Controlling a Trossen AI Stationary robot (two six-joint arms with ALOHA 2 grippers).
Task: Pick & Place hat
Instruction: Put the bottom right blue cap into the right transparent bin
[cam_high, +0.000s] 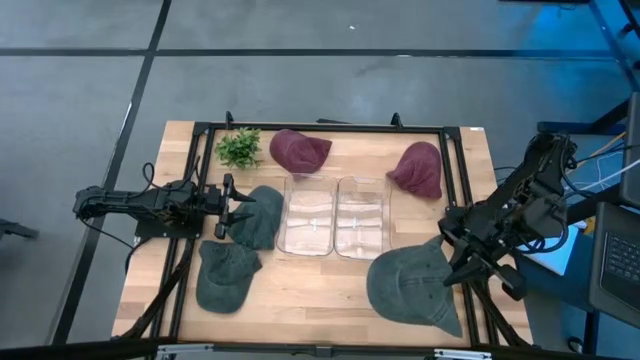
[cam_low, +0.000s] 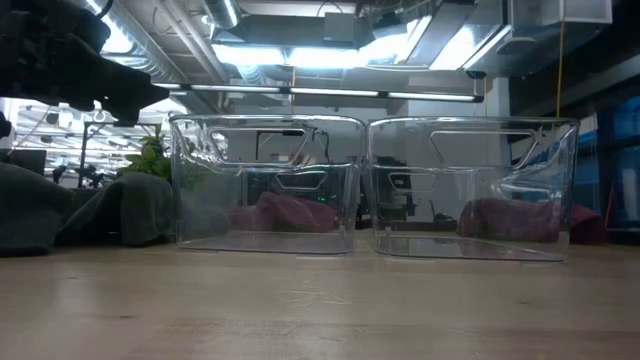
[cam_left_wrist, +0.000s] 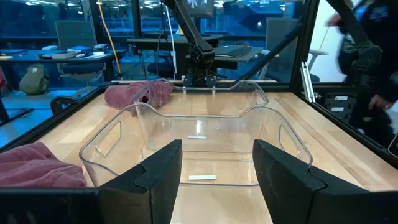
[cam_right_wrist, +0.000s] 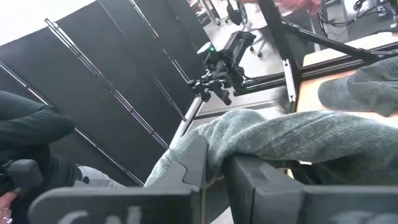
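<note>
Two grey-green hats lie left of two clear bins: one (cam_high: 260, 215) beside the left bin (cam_high: 305, 222), one (cam_high: 225, 276) nearer the table's near edge. Two maroon hats (cam_high: 298, 150) (cam_high: 418, 168) rest on the table behind the bins. A larger grey-green hat (cam_high: 408, 286) is held in the air over the near right corner. My left gripper (cam_high: 228, 208) is open, raised at the left side of the first green hat, and points toward the bins (cam_left_wrist: 199, 134). My right gripper (cam_high: 455, 262) is shut on the large hat's right side. My right gripper (cam_right_wrist: 214, 169) pinches a fold of the large grey-green hat's cloth (cam_right_wrist: 249, 140) between its two fingers, at the hat's right edge (cam_high: 440, 258). The fingers come from the table's right. The cloth drapes over the fingers; the hat is lifted clear.
A small green plant (cam_high: 238, 147) stands at the far left corner. A black frame (cam_high: 320, 127) runs along the table's edges. The right bin (cam_high: 360, 224) stands against the left one. Bare wood (cam_high: 320, 290) lies in front of the bins.
</note>
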